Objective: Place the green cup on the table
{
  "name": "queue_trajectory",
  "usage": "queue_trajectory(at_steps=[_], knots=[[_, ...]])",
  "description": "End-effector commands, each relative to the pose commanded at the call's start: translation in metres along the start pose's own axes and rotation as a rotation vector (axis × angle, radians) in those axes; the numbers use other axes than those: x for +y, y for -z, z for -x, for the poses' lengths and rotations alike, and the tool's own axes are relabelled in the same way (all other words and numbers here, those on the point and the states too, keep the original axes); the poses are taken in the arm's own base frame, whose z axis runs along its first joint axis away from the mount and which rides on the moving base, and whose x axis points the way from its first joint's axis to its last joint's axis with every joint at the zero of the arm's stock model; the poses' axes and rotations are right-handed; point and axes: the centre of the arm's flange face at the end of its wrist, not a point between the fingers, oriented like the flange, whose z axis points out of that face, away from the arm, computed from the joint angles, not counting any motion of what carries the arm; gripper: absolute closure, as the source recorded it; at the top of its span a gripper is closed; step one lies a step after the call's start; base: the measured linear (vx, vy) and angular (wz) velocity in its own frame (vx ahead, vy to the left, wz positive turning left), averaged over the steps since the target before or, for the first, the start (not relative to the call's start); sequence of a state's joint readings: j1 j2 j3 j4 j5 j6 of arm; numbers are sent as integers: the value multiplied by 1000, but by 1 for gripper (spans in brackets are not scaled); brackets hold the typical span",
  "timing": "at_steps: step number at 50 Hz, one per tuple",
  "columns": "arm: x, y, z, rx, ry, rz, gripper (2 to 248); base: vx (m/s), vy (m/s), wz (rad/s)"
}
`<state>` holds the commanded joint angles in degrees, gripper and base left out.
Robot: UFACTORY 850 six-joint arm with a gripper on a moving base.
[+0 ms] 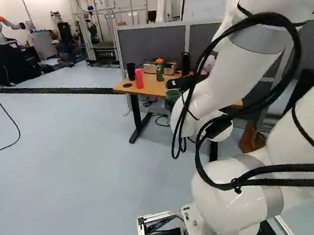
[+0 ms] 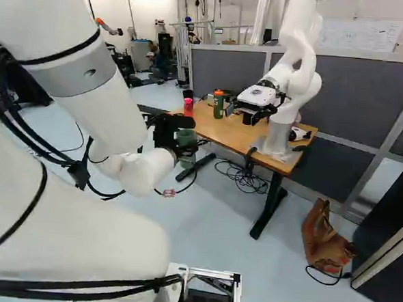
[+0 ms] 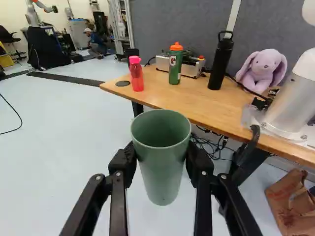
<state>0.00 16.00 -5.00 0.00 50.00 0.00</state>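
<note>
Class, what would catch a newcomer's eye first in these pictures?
Probably the green cup, held upright in the gripper short of the table. Next, the purple plush rabbit on that table, beside another robot's base. Then the bright pink bottle near the table's end.

Over there, the arm (image 1: 222,85) reaches forward, bent, its pincer (image 2: 182,136) out front, two fingers apart in a grip.
</note>
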Motion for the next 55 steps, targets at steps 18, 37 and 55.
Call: queue_trajectory(at_steps=[18, 37, 55], knots=[[0, 0, 0, 0, 0, 0, 129, 97, 154, -56], [0, 0, 0, 0, 0, 0, 129, 321, 200, -61], [0, -12, -6, -6, 0, 0, 129, 403, 46, -10]])
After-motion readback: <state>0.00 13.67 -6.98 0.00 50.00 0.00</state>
